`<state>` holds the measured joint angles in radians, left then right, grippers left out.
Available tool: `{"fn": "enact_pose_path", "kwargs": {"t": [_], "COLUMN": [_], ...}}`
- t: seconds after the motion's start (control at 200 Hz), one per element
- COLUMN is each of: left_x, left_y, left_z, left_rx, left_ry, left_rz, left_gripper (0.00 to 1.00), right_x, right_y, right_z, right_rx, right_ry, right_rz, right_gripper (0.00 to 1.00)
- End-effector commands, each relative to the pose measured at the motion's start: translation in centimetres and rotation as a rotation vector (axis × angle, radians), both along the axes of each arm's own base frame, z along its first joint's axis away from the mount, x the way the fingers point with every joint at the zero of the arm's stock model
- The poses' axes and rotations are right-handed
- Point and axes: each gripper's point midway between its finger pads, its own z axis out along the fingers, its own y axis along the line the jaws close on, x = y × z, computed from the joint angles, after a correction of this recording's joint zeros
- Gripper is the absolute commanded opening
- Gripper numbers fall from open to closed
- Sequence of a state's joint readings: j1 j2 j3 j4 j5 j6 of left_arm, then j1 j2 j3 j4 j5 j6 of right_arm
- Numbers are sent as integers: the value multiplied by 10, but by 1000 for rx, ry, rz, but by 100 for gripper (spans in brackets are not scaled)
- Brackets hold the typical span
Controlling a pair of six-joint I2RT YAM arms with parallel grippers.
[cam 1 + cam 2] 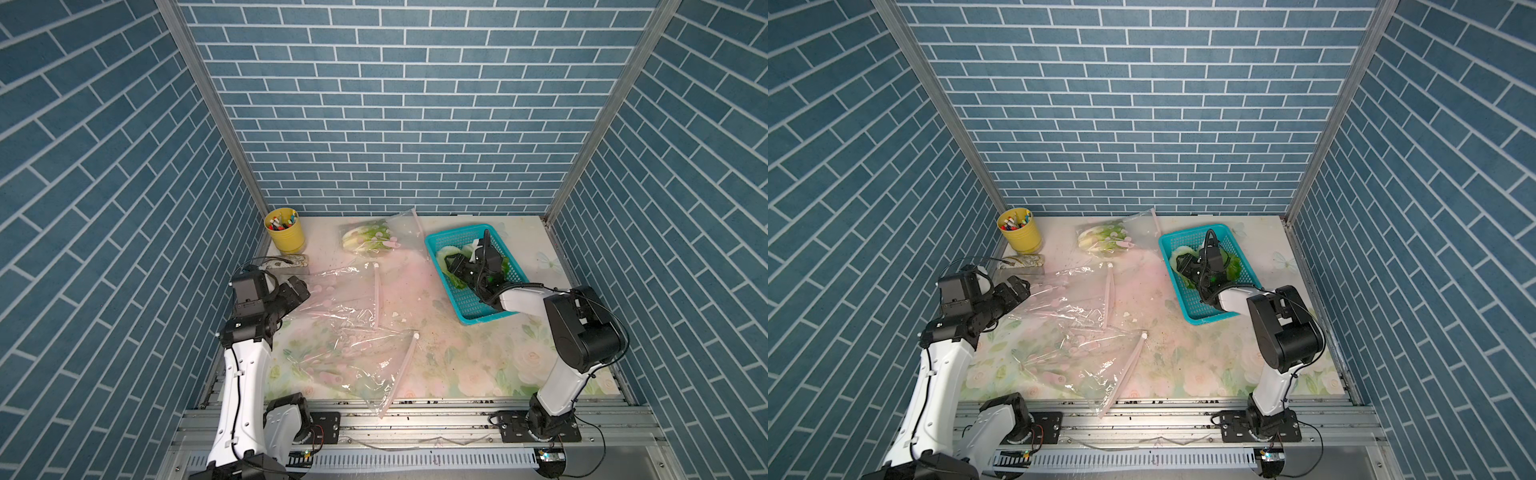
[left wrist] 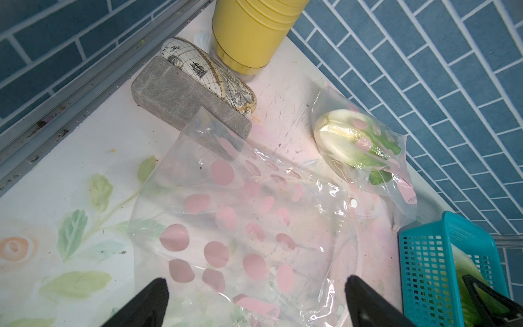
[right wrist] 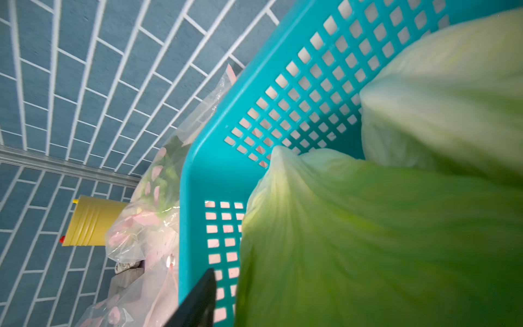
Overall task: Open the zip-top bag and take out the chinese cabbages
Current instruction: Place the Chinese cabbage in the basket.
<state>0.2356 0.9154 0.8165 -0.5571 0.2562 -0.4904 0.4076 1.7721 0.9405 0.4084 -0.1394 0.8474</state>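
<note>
Two chinese cabbages lie in the teal basket (image 1: 469, 309): a pale one (image 3: 452, 99) and a greener one (image 3: 368, 240). My right gripper (image 1: 455, 266) is down inside the basket at the green one. Its one visible finger (image 3: 198, 300) stands apart from the leaf, and the leaf hides the other finger. A third cabbage (image 2: 348, 138) lies in a zip-top bag (image 1: 376, 235) by the back wall. My left gripper (image 2: 254, 283) hangs open over an empty pink-dotted bag (image 2: 240, 212), holding nothing.
Another empty dotted bag (image 1: 357, 365) lies near the front edge. A yellow cup of pens (image 1: 284, 232), a map-print case (image 2: 209, 73) and a grey block (image 2: 181, 99) sit in the back left corner. Brick-pattern walls enclose the table on three sides.
</note>
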Motion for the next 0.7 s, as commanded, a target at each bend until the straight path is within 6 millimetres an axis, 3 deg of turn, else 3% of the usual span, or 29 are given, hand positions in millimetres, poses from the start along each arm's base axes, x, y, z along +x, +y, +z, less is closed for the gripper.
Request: {"fn": "enact_pose_path", "kwargs": {"t": [0.0, 0.2, 0.38, 0.695], "left_x": [3, 7, 8, 16], "left_y": [-5, -12, -20, -31], "left_z": [8, 8, 11, 12], "left_rx": [8, 9, 28, 48], "left_ry": [-7, -3, 0, 17], "left_rz": [-24, -49, -80, -123], "left_gripper": [100, 100, 100, 100], "right_x": [-13, -32, -46, -74], "right_y": [-5, -17, -21, -34], "right_z": [-14, -8, -5, 21], "right_rx": [-115, -222, -283, -368], "right_ry": [123, 199, 278, 349], "right_rz": [41, 79, 123, 170], "right_gripper": [79, 99, 99, 99]}}
